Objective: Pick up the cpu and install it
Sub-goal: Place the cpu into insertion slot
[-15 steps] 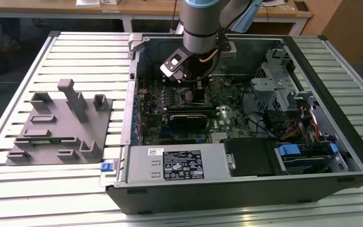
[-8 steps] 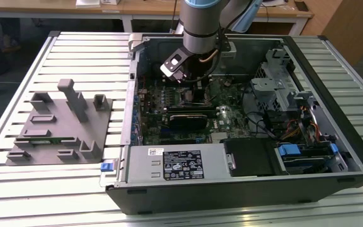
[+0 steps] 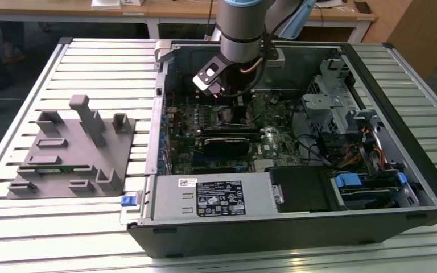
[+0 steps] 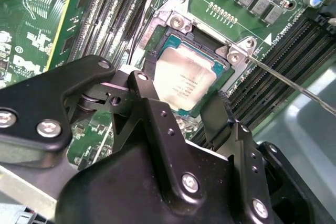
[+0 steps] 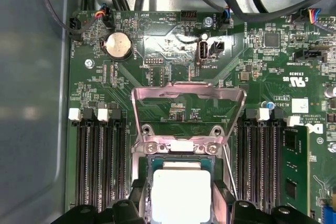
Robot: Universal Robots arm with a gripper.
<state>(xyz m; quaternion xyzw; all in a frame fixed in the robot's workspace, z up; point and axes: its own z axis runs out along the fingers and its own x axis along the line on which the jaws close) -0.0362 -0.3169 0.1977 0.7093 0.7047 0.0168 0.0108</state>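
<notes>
the gripper (image 4: 184, 88) is open, with its black fingers (image 4: 148, 73) on either side of the chip. the cpu lies flat, silver top up, inside the black socket frame (image 4: 173, 38) on the green motherboard (image 5: 157, 51). in the first wrist view the cpu (image 5: 181, 195) sits between the fingers, and the metal load plate (image 5: 188, 93) stands swung up beyond it. a thin lever rod (image 4: 294, 85) runs just beside the socket. memory slots (image 5: 97, 161) flank the socket on both sides. in the exterior view the arm (image 3: 241, 34) reaches down into the open computer case (image 3: 295, 233), toward its twelve o'clock half. the grey holder tray (image 3: 52, 170) lies on the slatted table (image 3: 21, 227) at nine o'clock of the case, on the exterior view's left.
</notes>
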